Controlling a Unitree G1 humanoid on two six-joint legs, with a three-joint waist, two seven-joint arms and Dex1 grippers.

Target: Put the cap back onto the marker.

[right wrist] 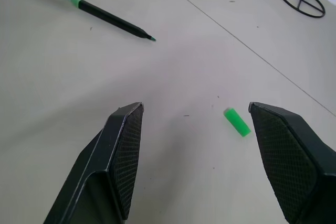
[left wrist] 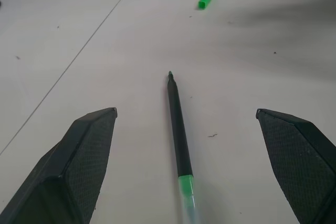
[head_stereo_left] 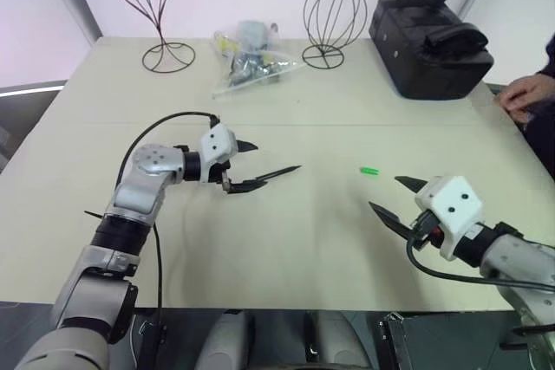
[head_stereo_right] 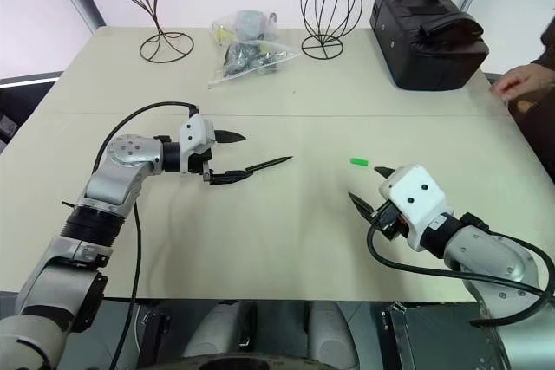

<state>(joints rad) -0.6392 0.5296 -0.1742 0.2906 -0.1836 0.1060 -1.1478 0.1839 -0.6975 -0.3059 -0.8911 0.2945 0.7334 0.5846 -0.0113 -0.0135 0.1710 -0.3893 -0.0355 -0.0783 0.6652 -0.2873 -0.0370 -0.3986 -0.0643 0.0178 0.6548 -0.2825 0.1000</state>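
Observation:
The marker [head_stereo_left: 282,172] is a slim black pen with a green band near its rear end, lying flat on the beige table [head_stereo_left: 286,249]. Its pointed tip faces the cap. My left gripper [head_stereo_left: 254,165] hovers open over the marker's rear end. In the left wrist view the marker [left wrist: 177,129] lies on the table between the spread fingers [left wrist: 84,156], ungripped. The cap [head_stereo_left: 370,171], a tiny bright green cylinder, lies a short way past the marker's tip. My right gripper [head_stereo_left: 392,198] is open and empty just to the near right of the cap [right wrist: 237,121], which sits close to one finger [right wrist: 289,156].
At the table's back stand two black wire forms [head_stereo_left: 160,6] [head_stereo_left: 334,15] with a clear plastic bag of small items [head_stereo_left: 251,58] between them. A black case [head_stereo_left: 429,36] sits at the back right. A person's hand [head_stereo_left: 525,93] rests at the right edge.

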